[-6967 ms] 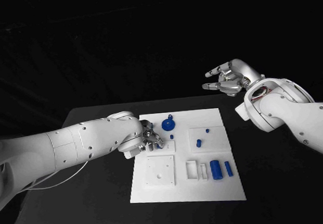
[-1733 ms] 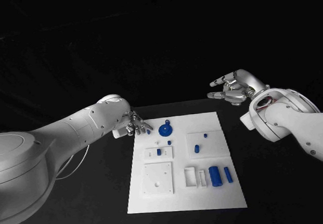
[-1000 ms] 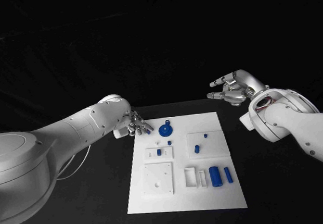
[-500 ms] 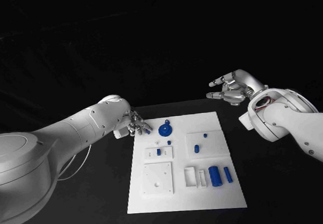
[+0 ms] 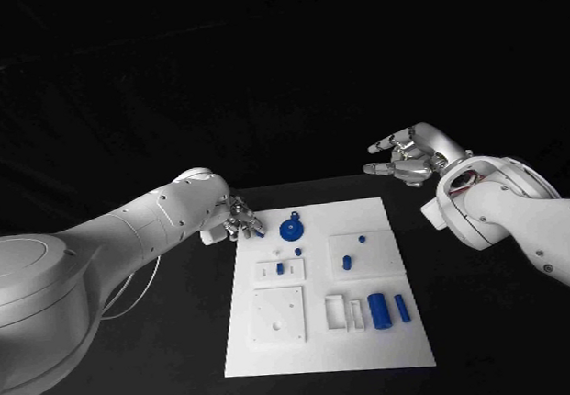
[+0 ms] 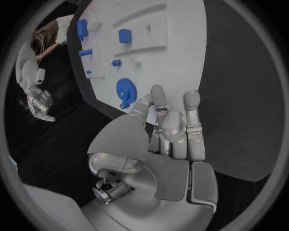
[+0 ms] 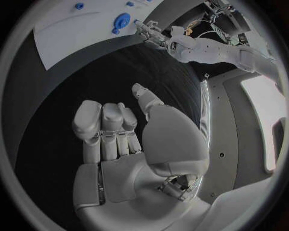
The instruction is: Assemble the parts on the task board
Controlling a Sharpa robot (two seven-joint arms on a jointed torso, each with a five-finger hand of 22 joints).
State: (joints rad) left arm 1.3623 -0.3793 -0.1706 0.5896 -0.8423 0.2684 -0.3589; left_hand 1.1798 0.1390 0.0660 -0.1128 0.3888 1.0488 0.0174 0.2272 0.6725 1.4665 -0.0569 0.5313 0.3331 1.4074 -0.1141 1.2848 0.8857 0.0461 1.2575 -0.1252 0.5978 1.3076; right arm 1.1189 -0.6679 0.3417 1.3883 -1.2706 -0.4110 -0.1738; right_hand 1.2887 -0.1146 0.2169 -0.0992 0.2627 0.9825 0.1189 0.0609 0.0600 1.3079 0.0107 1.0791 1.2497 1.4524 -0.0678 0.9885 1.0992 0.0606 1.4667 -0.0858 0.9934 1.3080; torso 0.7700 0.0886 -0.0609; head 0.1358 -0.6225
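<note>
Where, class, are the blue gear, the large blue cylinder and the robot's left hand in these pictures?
blue gear (image 5: 292,227): head view, on the disc's face.
large blue cylinder (image 5: 379,310): head view, on the middle of its side.
left hand (image 5: 239,225): head view, on its fingers beside the board's far corner.

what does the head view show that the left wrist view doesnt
Head view alone: the near end of the task board, with the white square block, and most of the left arm.

Left wrist view alone: the left hand from behind, fingers curled, beside the board's far corner.

Both: the blue gear, the large blue cylinder, and the right hand, raised off the table.
</note>
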